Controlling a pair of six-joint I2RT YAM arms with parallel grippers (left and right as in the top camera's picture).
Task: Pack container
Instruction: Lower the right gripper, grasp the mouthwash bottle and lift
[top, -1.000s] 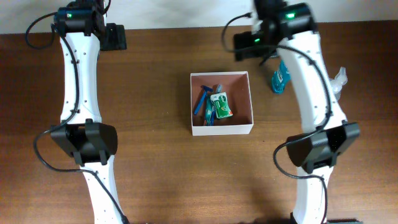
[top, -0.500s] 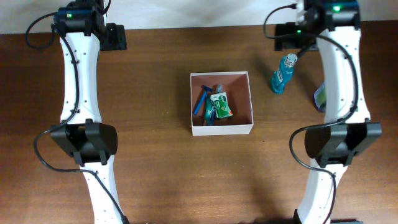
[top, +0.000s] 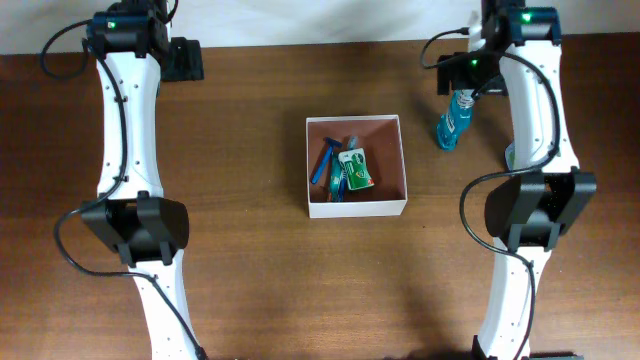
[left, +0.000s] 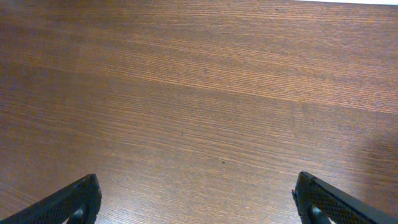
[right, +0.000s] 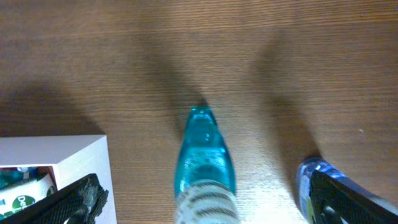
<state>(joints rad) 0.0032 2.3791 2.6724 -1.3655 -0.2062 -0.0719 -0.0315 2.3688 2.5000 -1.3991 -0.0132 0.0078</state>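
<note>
The container is a square white-walled box with a pinkish-brown floor at the table's middle; its corner shows in the right wrist view. Inside lie blue razors and a green packet. A blue bottle stands upright on the table to the container's right. My right gripper is open and hovers at the bottle's capped end; in the right wrist view the bottle is between the open fingers. My left gripper is open and empty at the far left over bare wood.
A small blue and green item lies right of the bottle, mostly hidden by my right arm; its blue end shows by the right finger. The table's far edge meets a white wall just behind both grippers.
My right arm has swung from beside the container's far right corner to the right and a little way back, and now sits over the blue bottle's top. The left arm has not moved.
</note>
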